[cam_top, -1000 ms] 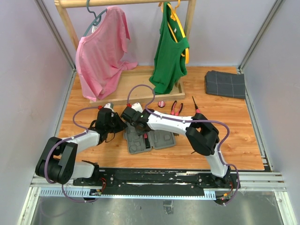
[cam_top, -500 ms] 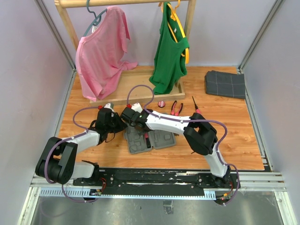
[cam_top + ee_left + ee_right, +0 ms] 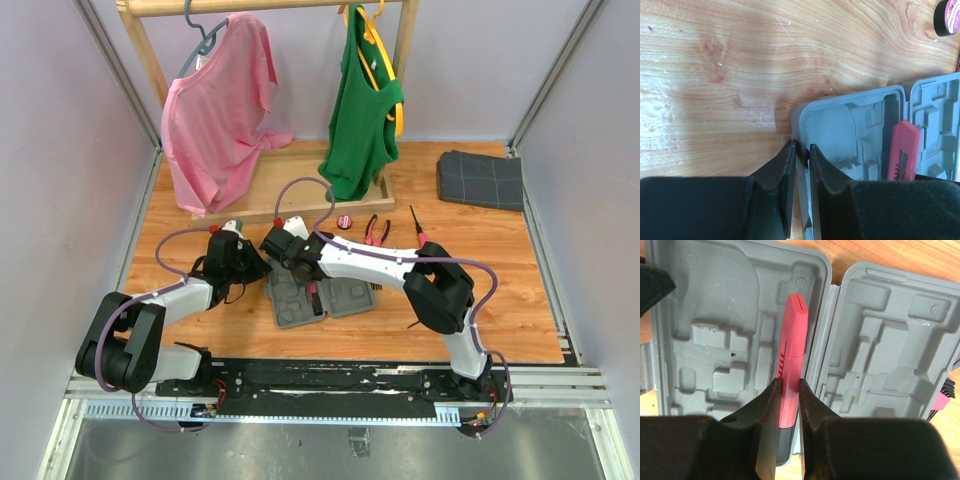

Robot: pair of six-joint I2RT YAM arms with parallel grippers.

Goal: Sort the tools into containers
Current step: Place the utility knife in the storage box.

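Tabletop [image 3: 500, 300], right claw [image 3: 787, 390] pinching knife [image 3: 792, 335] (wrist view)

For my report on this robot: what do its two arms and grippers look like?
The left arm and right arm have white tubular links and bulky black joints. A thin purple cable loops along each, with small red marks near the wrists. The left gripper and right gripper are black, each with two dark tapered fingers.
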